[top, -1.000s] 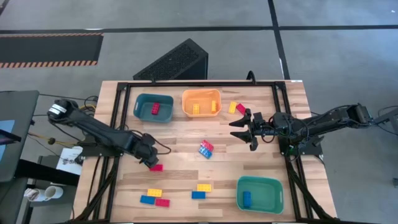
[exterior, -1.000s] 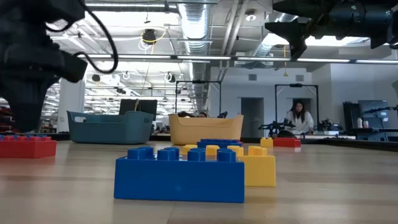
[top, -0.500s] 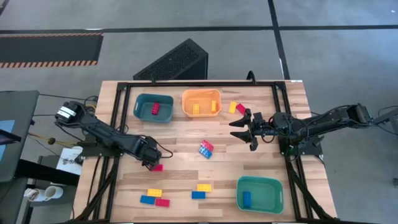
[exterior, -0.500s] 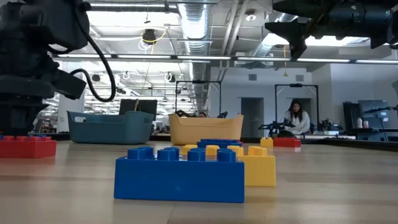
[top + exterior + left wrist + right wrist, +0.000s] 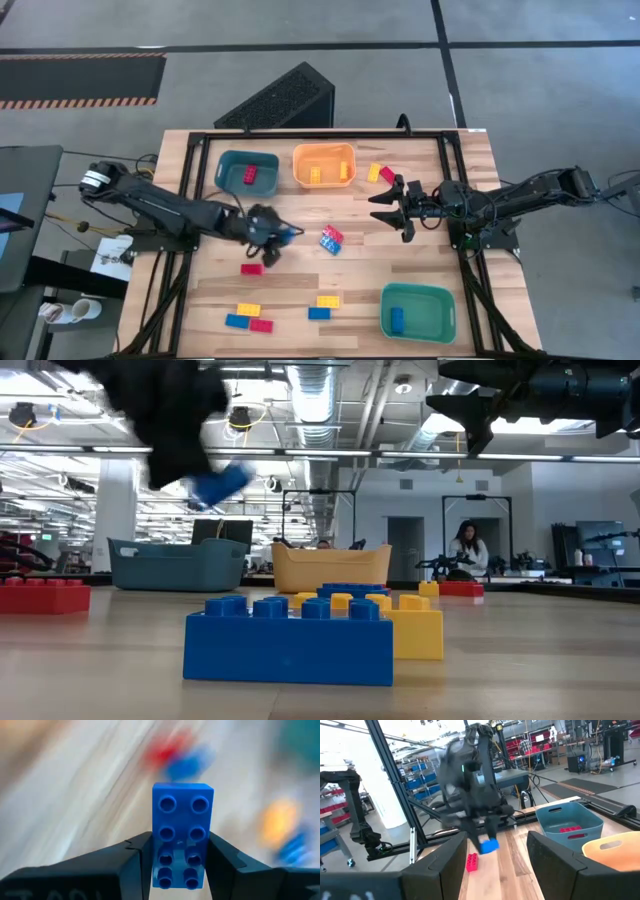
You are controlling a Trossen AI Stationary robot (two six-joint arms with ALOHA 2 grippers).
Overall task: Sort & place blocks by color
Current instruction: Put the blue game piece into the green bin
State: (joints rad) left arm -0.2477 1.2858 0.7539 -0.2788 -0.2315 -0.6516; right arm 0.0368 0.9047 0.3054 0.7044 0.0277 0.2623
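**Left arm lifts a blue brick clear of the table**

The left gripper (image 5: 272, 229), down beside the small red studded brick (image 5: 252, 268) half a second ago, now swings toward mid-table clamped on a small blue studded plastic brick (image 5: 182, 834). One block is likely heading for a bin. The right gripper (image 5: 388, 205) hovers spread, empty. Motion blur hides the destination.

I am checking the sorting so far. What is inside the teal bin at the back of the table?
The teal bin holds one red block, lying on its floor. In the low view its wall hides the inside; the high view shows nothing else there.
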